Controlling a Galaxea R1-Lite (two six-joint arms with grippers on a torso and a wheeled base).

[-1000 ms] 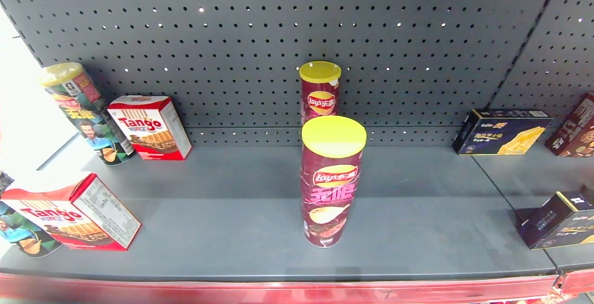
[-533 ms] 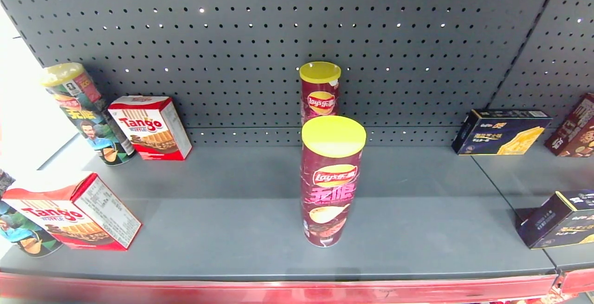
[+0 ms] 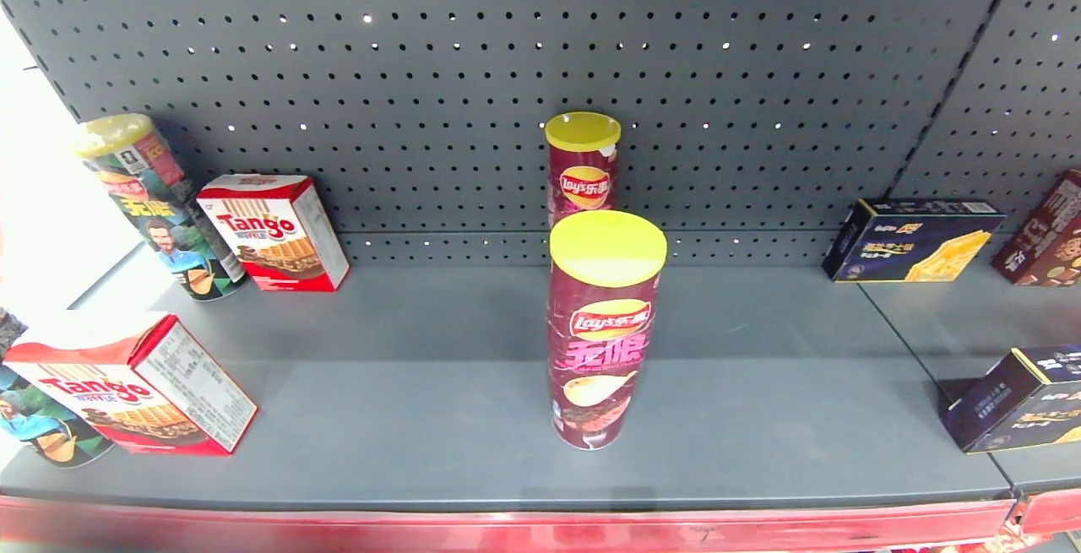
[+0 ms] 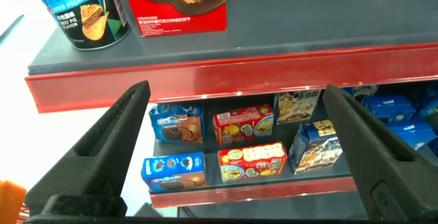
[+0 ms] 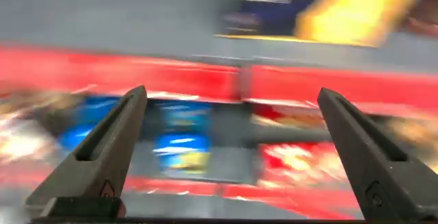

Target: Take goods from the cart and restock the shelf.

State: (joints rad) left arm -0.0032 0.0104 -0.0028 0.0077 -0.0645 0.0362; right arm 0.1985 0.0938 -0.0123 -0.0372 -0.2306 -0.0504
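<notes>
Left end effector [image 4: 236, 94] and right end effector [image 5: 232, 95] gape; shelf [image 3: 422, 418] stock unchanged.

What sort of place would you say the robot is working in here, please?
Most likely a shop aisle: a grey shelf with a pegboard back, crisp tubes and wafer boxes facing out, more snacks below.

On the shelf [image 3: 760, 418], the front can [image 3: 604, 333] stands before the rear can [image 3: 583, 166]; wafer boxes [image 3: 274, 232] left, other boxes [image 3: 916, 241] right.
</notes>
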